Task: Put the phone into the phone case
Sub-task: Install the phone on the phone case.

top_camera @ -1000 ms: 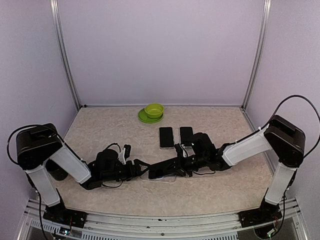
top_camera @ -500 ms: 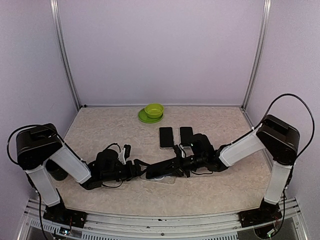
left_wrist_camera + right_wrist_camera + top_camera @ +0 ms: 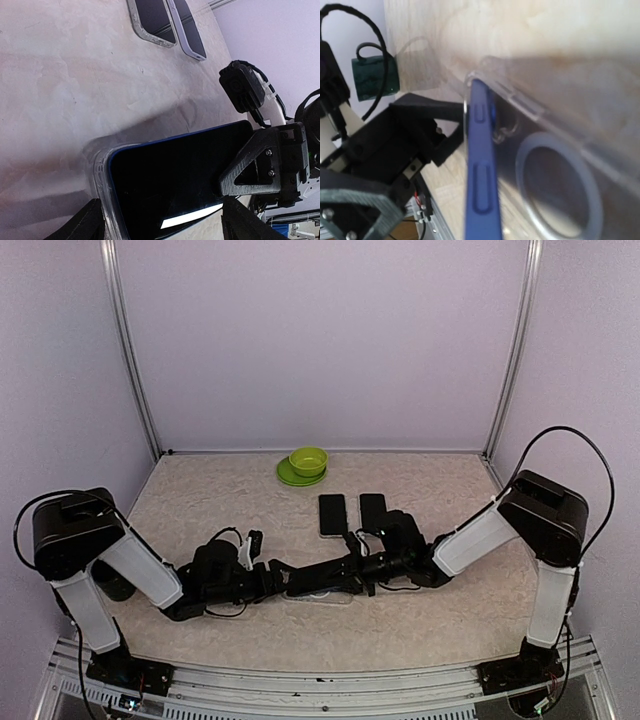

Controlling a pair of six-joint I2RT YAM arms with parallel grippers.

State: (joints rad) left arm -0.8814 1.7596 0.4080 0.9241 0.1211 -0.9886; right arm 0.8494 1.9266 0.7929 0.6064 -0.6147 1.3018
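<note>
The blue phone (image 3: 170, 185) is being pinched at one end by the clenched right gripper (image 3: 232, 177) and held tilted, its other end inside the clear phone case (image 3: 100, 165) on the table (image 3: 60, 75) — the case is being grasped across its sides by the left gripper (image 3: 161, 217).

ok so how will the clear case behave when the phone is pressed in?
Probably light and apt to slide: the case is thin clear plastic lying on a smooth table. Its rim looks thin, so it likely flexes some. The phone leans in on one edge, so a press may tip or skate the case.
</note>
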